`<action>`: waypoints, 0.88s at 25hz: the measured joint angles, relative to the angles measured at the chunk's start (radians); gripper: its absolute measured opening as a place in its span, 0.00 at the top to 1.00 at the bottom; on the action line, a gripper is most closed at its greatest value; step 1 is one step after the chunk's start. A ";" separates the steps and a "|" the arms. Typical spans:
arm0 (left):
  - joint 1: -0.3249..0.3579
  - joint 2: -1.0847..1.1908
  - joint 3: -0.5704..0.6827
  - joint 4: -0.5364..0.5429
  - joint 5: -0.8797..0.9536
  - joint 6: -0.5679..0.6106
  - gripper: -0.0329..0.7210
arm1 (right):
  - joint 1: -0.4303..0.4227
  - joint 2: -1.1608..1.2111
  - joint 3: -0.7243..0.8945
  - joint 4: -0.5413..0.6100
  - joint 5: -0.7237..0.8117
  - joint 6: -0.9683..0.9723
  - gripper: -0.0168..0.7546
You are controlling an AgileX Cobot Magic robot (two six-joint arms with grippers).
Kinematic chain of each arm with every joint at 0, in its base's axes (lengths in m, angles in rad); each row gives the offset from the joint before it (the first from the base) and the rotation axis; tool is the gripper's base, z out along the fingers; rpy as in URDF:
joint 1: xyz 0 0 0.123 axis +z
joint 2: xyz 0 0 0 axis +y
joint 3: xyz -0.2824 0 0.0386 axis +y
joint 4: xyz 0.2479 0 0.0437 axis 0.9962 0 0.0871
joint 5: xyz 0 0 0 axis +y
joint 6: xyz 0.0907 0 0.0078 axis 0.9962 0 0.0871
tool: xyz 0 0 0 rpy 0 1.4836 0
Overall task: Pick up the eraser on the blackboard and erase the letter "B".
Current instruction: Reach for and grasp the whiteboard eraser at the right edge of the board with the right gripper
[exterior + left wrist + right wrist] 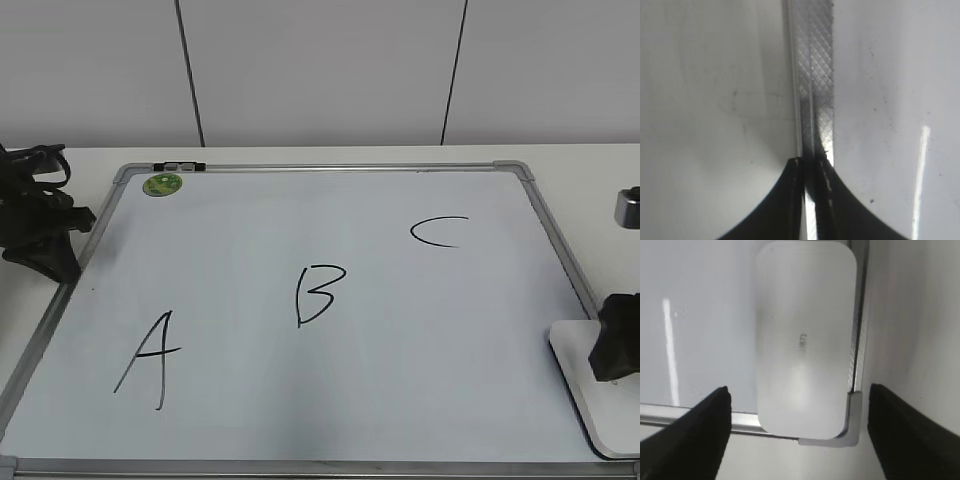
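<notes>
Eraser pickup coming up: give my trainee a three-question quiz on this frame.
1. True or false: the right gripper is shut on the eraser.
2. Which board corner holds the eraser? (a) near right (b) far left (c) near left
3. Fill in: the B lies between the A and the ___.

Key: 1 false, its jaws stand open, one to each side of the eraser; 2 a; 3 C.

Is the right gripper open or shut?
Open. In the right wrist view the right gripper has its fingers far apart, either side of the eraser.
</notes>
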 joint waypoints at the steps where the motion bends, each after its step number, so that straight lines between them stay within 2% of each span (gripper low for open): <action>1: 0.000 0.000 0.000 0.000 0.000 0.000 0.94 | 0.005 0.011 0.000 0.002 -0.013 0.000 0.13; 6: 0.000 0.000 0.000 0.000 0.000 0.000 0.94 | 0.041 0.063 -0.006 0.010 -0.060 0.020 0.13; 22: 0.000 0.000 -0.002 0.000 0.002 0.000 0.94 | 0.043 0.180 -0.015 -0.034 -0.123 0.075 0.14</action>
